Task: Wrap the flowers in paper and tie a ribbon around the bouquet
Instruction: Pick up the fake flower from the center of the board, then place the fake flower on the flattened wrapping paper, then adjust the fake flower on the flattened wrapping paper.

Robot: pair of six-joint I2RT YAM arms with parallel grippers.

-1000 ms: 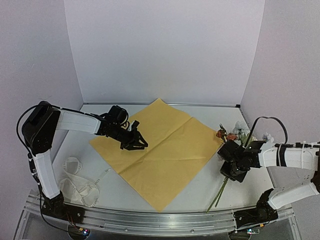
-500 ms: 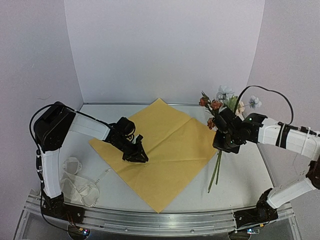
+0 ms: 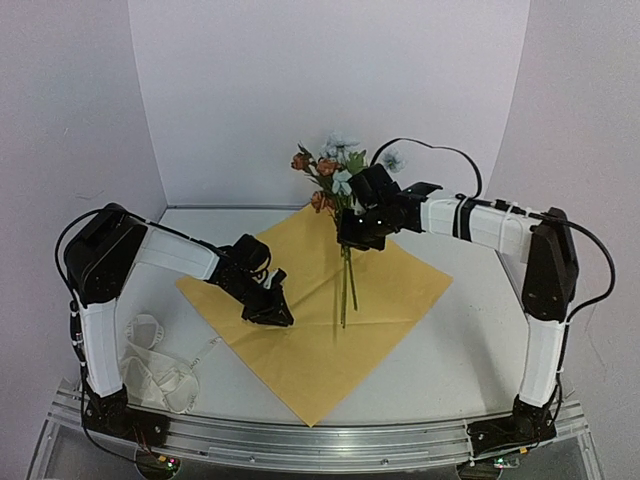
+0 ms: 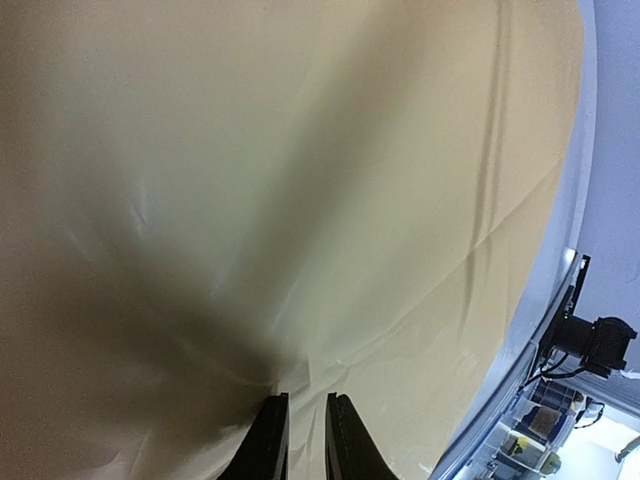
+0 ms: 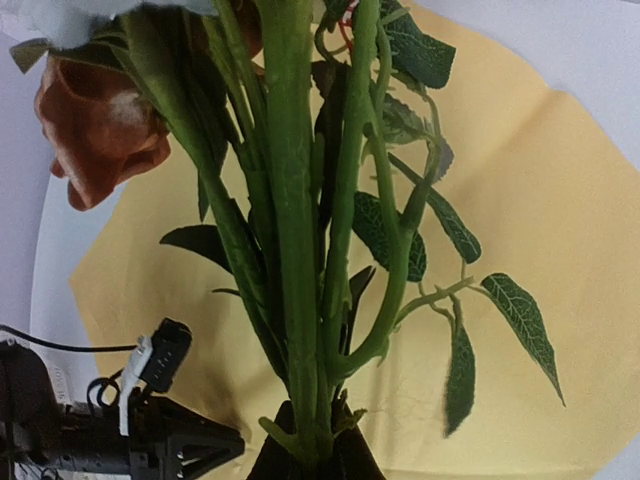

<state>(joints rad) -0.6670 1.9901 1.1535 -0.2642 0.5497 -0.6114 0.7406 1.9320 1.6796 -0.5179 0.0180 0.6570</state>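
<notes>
The paper (image 3: 310,340) lies flat as a yellow diamond on the table. My left gripper (image 3: 275,312) presses down on its left part. In the left wrist view its fingers (image 4: 305,400) stand almost together, with a small pucker of the paper (image 4: 300,200) pinched between them. My right gripper (image 3: 352,238) is shut on the green stems of the flowers (image 3: 328,165) and holds them upright above the sheet's far half. The blue and rust heads are on top and the stem ends hang just over the paper. In the right wrist view the stems (image 5: 290,200) rise from the jaws (image 5: 315,455). The ribbon (image 3: 150,365) lies loose at the near left.
White walls close in the back and both sides. A metal rail (image 3: 300,440) runs along the near table edge. The left gripper (image 5: 170,450) also shows low in the right wrist view, close to the hanging stems.
My right arm lifted the flowers off the table at the right and carried them left, over the paper. My left gripper sank onto the sheet and its fingers narrowed.
</notes>
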